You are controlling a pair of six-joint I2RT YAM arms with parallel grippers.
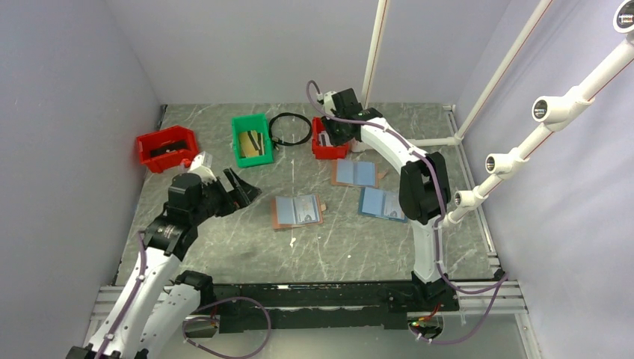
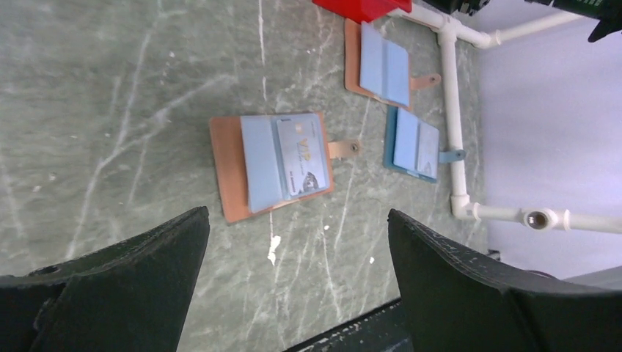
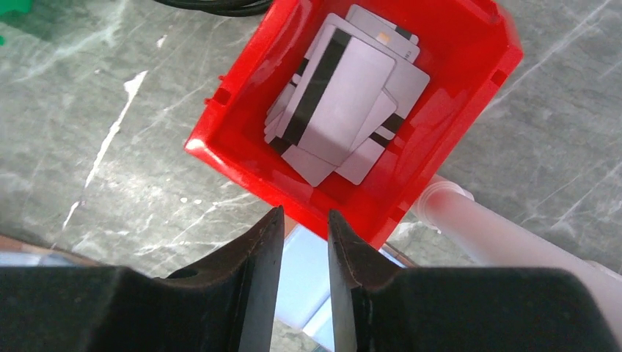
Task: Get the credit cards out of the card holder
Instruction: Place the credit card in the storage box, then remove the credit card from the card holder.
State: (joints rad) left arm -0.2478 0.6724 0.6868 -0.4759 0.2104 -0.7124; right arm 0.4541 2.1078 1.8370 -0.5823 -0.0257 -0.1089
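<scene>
An open reddish-brown card holder (image 1: 297, 212) (image 2: 275, 165) lies mid-table, and a pale credit card (image 2: 301, 155) shows in its right blue page. A second reddish-brown card holder (image 1: 355, 173) (image 2: 381, 62) lies open further back, with only blue pages showing. Several grey credit cards (image 3: 345, 103) are piled in a small red bin (image 1: 327, 143) (image 3: 455, 81). My right gripper (image 1: 327, 132) (image 3: 305, 216) hangs over that bin's near edge, its jaws slightly apart with nothing between them. To the left of the nearer holder my left gripper (image 1: 224, 178) (image 2: 295, 220) stands wide open and empty above the table.
A holder with a blue cover (image 1: 383, 203) (image 2: 414, 143) lies at the right beside a white pipe frame (image 1: 456, 138) (image 2: 455, 110). At the back stand a green bin (image 1: 252, 140), a black cable ring (image 1: 290, 129) and a larger red bin (image 1: 167, 147).
</scene>
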